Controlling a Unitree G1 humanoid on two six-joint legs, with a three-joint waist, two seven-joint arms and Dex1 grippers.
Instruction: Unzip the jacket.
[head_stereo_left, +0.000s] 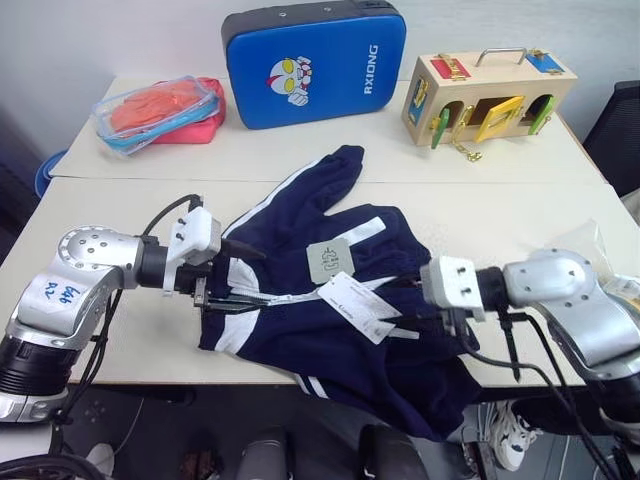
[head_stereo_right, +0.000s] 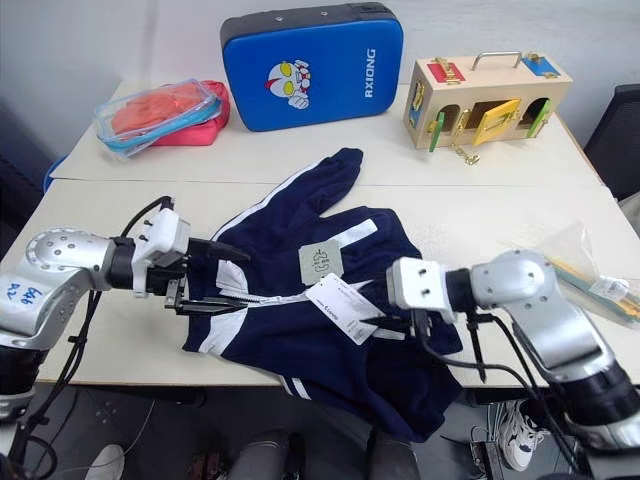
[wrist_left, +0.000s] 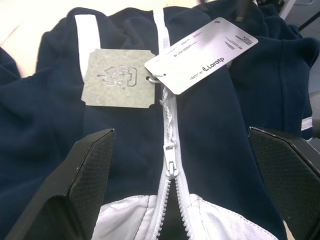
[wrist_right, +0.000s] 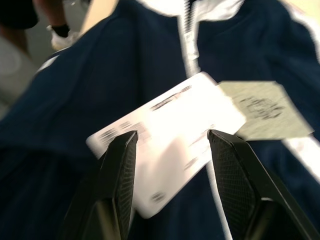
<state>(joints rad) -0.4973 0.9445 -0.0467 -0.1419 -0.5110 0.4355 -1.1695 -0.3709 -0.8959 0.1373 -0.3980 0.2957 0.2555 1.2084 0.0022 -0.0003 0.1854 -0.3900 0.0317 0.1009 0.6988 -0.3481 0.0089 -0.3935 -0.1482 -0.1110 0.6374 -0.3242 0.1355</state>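
Note:
The navy jacket with white panels lies spread on the table, one sleeve hanging over the front edge. My left gripper is open at the collar end, one finger on each side of the white zipper. The zipper pull sits just ahead between the fingers. A grey hang tag and a white hang tag lie across the zipper line farther along. My right gripper reaches in from the right just above the white tag, its fingers apart with nothing held between them.
At the back of the table stand a blue padded case with a cartoon face and a wooden latch box. At the back left lies a clear container with orange and pink contents. A plastic bag lies at the right edge.

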